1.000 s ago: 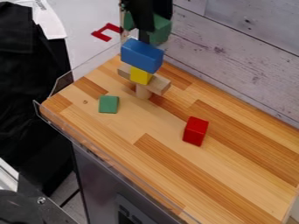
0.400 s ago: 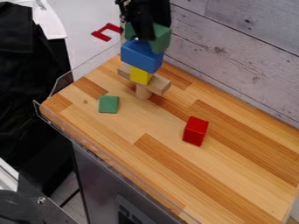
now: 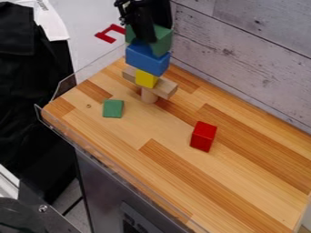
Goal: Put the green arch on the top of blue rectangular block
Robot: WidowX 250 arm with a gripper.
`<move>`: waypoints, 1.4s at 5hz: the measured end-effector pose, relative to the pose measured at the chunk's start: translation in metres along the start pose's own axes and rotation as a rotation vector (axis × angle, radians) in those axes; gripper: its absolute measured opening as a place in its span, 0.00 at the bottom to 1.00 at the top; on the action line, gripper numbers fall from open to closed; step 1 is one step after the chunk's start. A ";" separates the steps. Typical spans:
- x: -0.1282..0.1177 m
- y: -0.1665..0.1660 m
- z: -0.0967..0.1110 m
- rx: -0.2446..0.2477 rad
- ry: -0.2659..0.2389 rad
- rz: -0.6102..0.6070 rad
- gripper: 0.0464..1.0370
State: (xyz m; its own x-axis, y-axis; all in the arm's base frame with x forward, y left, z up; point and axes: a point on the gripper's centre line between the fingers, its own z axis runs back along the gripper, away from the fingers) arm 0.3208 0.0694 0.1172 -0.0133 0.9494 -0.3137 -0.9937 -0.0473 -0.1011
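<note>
Green arch (image 3: 162, 40), blue rectangular block (image 3: 144, 58), yellow block (image 3: 146, 78), red block (image 3: 203, 136), brown-striped wooden tabletop (image 3: 167, 132)

Upper left, the blue block (image 3: 147, 59) at my end looks like smooth painted wood with a slight sheen, and the red block (image 3: 203, 136) right of centre looks glossier. I see smooth, striped wood in the tabletop (image 3: 167, 159), clear glossy plastic along its rim (image 3: 58, 130), and matt, rough-grained planks on the wall (image 3: 243, 59) at upper right.
</note>
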 end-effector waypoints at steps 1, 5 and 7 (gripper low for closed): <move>0.000 0.001 -0.002 0.012 0.005 -0.003 0.51; 0.003 -0.003 0.004 0.058 0.005 -0.045 0.96; -0.017 -0.011 0.046 0.194 -0.175 -0.220 0.96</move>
State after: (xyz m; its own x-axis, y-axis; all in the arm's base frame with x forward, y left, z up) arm 0.3272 0.0681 0.1668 0.2018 0.9700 -0.1353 -0.9773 0.2086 0.0381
